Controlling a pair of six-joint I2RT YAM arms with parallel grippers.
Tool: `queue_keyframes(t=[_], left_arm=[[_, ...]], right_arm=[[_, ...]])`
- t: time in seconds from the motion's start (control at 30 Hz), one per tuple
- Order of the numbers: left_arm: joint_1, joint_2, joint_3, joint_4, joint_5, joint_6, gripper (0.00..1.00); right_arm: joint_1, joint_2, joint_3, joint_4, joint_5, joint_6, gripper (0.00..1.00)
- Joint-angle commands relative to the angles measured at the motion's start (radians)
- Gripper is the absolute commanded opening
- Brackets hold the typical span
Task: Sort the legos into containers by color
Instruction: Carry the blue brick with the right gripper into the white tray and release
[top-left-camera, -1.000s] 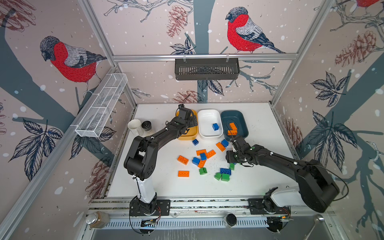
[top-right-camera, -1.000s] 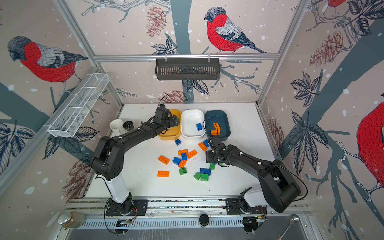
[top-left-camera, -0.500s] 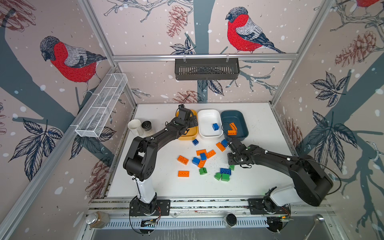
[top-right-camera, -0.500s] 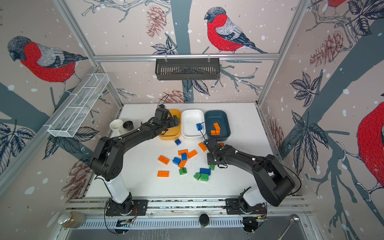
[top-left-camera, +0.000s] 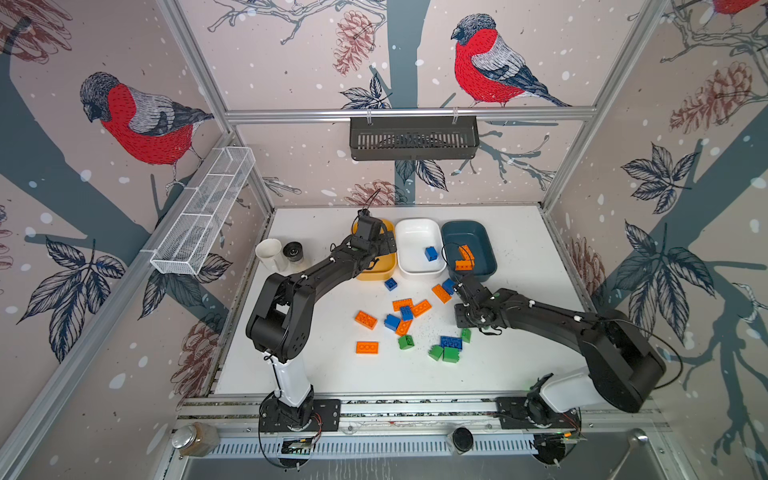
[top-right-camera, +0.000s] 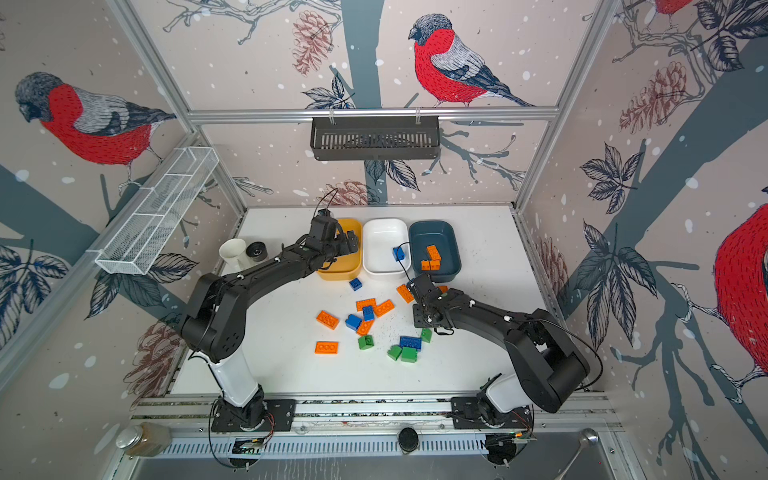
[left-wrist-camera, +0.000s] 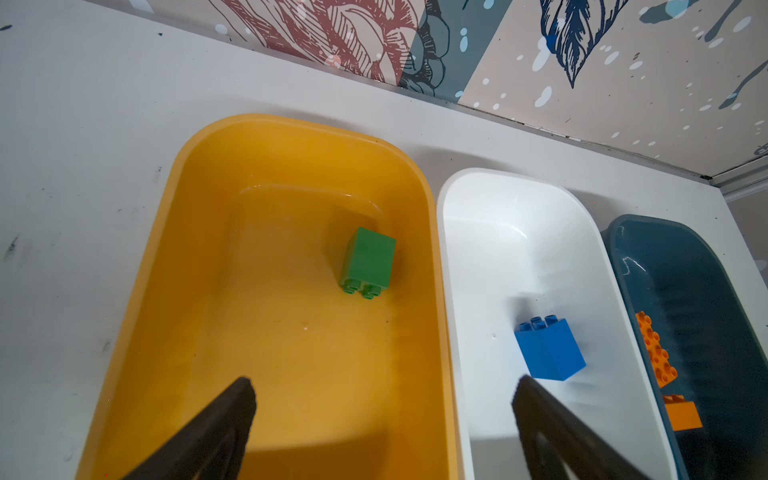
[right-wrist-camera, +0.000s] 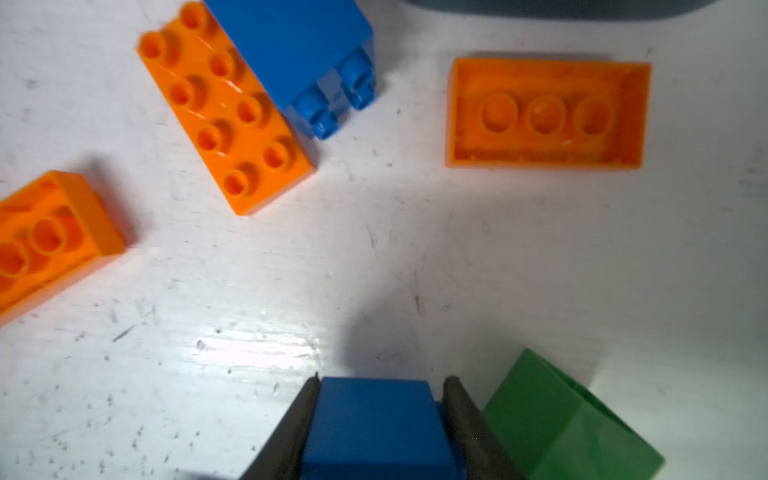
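In the right wrist view my right gripper (right-wrist-camera: 382, 380) is shut on a blue lego (right-wrist-camera: 374, 424), low over the table, with a green lego (right-wrist-camera: 561, 419) right beside it. In both top views this gripper (top-left-camera: 464, 321) stands just in front of the teal container (top-left-camera: 465, 232), which holds orange legos (top-left-camera: 464, 257). My left gripper (left-wrist-camera: 384, 384) hangs open and empty over the yellow container (left-wrist-camera: 183, 158), where a green lego (left-wrist-camera: 368, 264) lies. The white container (left-wrist-camera: 498, 199) holds a blue lego (left-wrist-camera: 548, 349). Several loose legos (top-left-camera: 365, 320) lie mid-table.
Close ahead of the right gripper lie a studded orange lego (right-wrist-camera: 226, 108), a blue one on its side (right-wrist-camera: 299, 54) and an upturned orange one (right-wrist-camera: 548, 112). A white mug (top-left-camera: 269, 253) and a small dark jar (top-left-camera: 293, 251) stand at the left. A wire mesh basket (top-left-camera: 203, 216) hangs on the left wall.
My right gripper has shifted a little toward the front and left, and closed on the blue lego. The left arm has stayed where it was, open.
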Motion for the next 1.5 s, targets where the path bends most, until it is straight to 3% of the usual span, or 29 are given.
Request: queue_keyframes(t=[0.0, 0.23, 0.43, 0.67, 0.83, 1.0, 1.23, 1.37, 1.47], left_arm=[[0.002, -0.01, 0.007, 0.04, -0.002, 0.009, 0.97], [0.002, -0.046, 0.033, 0.031, 0.09, 0.007, 0.97], [0.005, -0.094, -0.024, 0.103, 0.087, 0.013, 0.97], [0.005, -0.171, -0.079, 0.067, -0.009, 0.024, 0.97], [0.005, -0.214, -0.115, 0.043, -0.017, 0.044, 0.97], [0.005, -0.241, -0.132, -0.02, -0.059, 0.015, 0.97], [0.006, -0.251, -0.149, -0.032, -0.112, -0.031, 0.97], [0.006, -0.26, -0.153, -0.006, -0.129, -0.032, 0.97], [0.005, -0.262, -0.16, 0.006, -0.159, -0.042, 0.97]], right_arm=[[0.014, -0.029, 0.031, 0.032, 0.032, -0.047, 0.43], [0.02, -0.026, 0.13, 0.222, -0.02, -0.146, 0.42], [0.005, 0.134, 0.305, 0.357, -0.043, -0.207, 0.41], [-0.04, 0.402, 0.572, 0.292, -0.005, -0.274, 0.42], [-0.072, 0.572, 0.76, 0.276, 0.01, -0.302, 0.43], [-0.082, 0.684, 0.948, 0.182, 0.03, -0.309, 0.53], [-0.053, 0.553, 0.816, 0.194, 0.024, -0.325, 0.76], [-0.023, 0.412, 0.623, 0.183, 0.002, -0.334, 0.79], [-0.001, 0.303, 0.464, 0.166, -0.077, -0.353, 0.8]])
